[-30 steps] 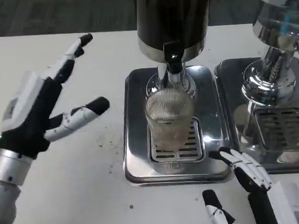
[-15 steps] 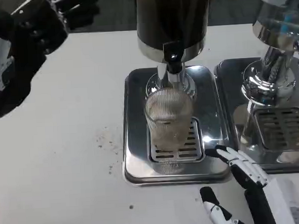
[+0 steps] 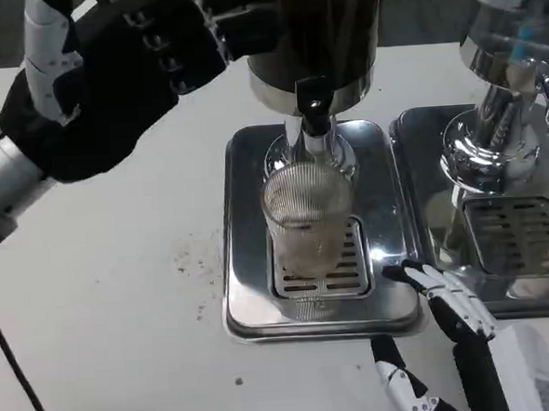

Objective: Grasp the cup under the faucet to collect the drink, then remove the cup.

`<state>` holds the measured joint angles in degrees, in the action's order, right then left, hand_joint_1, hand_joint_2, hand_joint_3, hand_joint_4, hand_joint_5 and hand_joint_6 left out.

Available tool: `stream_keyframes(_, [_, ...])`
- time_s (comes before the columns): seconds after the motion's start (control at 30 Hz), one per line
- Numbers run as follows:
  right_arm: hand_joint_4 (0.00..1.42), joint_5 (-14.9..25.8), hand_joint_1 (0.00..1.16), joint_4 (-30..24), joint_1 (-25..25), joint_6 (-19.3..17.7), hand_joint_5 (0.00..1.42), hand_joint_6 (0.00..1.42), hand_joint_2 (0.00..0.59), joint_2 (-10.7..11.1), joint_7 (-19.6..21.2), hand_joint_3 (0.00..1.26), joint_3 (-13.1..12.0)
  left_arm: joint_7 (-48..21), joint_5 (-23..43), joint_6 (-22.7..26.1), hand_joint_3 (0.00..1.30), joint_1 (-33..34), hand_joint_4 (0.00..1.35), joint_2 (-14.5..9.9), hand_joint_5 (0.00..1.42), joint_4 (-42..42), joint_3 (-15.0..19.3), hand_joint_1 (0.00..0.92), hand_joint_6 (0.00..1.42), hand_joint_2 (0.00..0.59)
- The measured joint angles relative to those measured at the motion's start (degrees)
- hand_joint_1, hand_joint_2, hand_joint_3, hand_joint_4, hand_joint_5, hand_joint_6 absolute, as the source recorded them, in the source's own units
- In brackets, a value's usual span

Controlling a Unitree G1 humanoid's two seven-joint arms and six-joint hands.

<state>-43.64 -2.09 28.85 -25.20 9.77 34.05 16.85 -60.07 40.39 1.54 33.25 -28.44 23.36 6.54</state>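
Now your left hand (image 3: 108, 76) has swung up and right vs 0.5 s ago, from the top-left corner to beside the dark cylindrical drink dispenser (image 3: 315, 35); its palm faces you and you can't tell whether the fingers are apart or curled. Right hand (image 3: 451, 344) has barely moved: low at the tray's front-right corner, fingers (image 3: 443, 293) spread, holding nothing. The clear ribbed glass cup (image 3: 308, 217) stands on the shiny steel drip tray (image 3: 250, 263), under the faucet (image 3: 314, 119), w/ a little pale liquid at the bottom. No legible writing.
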Motion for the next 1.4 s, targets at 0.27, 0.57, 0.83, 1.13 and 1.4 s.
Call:
stream_keyframes(0.27, [0.19,-0.1,0.39,0.1,0.7,0.3,0.17,0.27,0.407,-0.9,1.6,0.29,0.4,-0.9,-6.3,-0.6,0.19,4.8,0.13,4.2,0.18,7.8,0.1,0.0,0.09,0.092])
stream_keyframes(0.57, [0.19,-0.1,0.38,1.6,0.6,0.5,0.17,0.27,0.413,-1.5,3.3,0.3,0.6,-2.4,-12.6,-5.8,0.14,5.7,0.06,7.3,0.11,11.4,-0.9,0.0,0.04,0.093])
stream_keyframes(0.83, [0.2,-0.1,0.37,1.6,0.7,0.5,0.17,0.27,0.414,-1.3,4.2,0.3,1.4,-2.6,-16.9,-8.8,0.13,5.7,0.05,9.5,0.1,13.0,-1.9,0.0,0.03,0.093])
stream_keyframes(1.13, [0.2,-0.1,0.37,1.6,1.1,0.5,0.17,0.27,0.414,-1.0,4.2,0.3,1.6,-3.0,-20.5,-12.3,0.13,5.7,0.04,9.6,0.1,16.7,-2.8,0.0,0.03,0.093])
stream_keyframes(1.4, [0.2,0.2,0.37,1.6,1.1,0.5,0.17,0.23,0.414,-0.7,4.2,0.3,1.6,-3.1,-20.8,-16.0,0.12,5.8,0.05,9.6,0.1,19.1,-2.8,0.0,0.03,0.093])
